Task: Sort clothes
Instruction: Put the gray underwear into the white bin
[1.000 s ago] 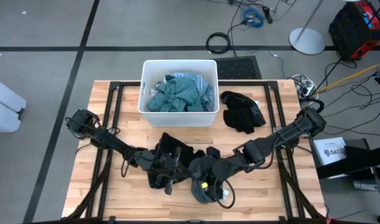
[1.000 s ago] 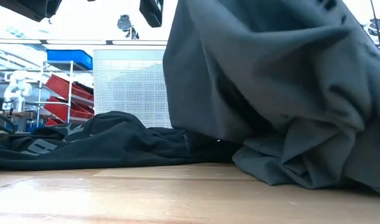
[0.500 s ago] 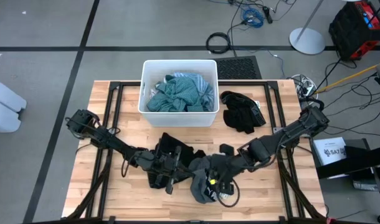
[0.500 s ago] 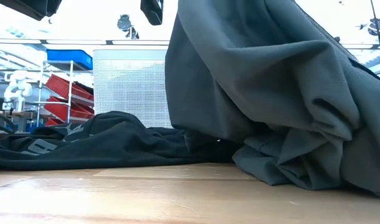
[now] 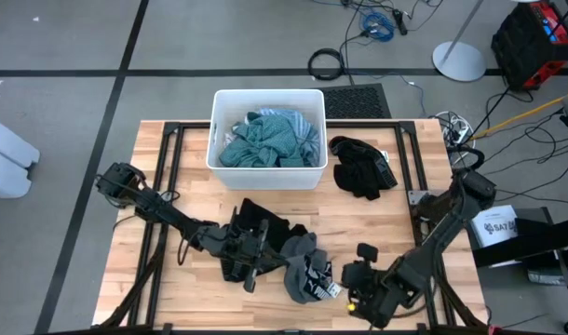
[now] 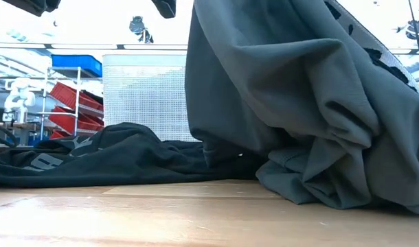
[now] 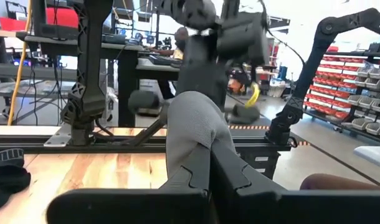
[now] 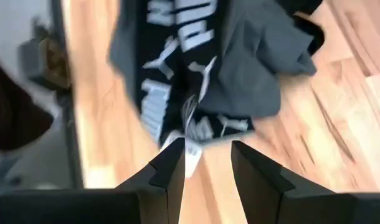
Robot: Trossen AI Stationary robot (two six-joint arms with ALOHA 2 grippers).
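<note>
With the left gripper [image 5: 258, 244] clamped on the dark grey garment [image 5: 303, 268] at lower centre of the high view and the right gripper [image 5: 357, 290] parted, empty, just right of it, the lift should go slowly so the trailing fabric clears the table [image 5: 377, 223].

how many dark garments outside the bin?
3: black pile right of the bin; black one at table centre; grey one beside it, near front. More may be hidden underneath.
</note>
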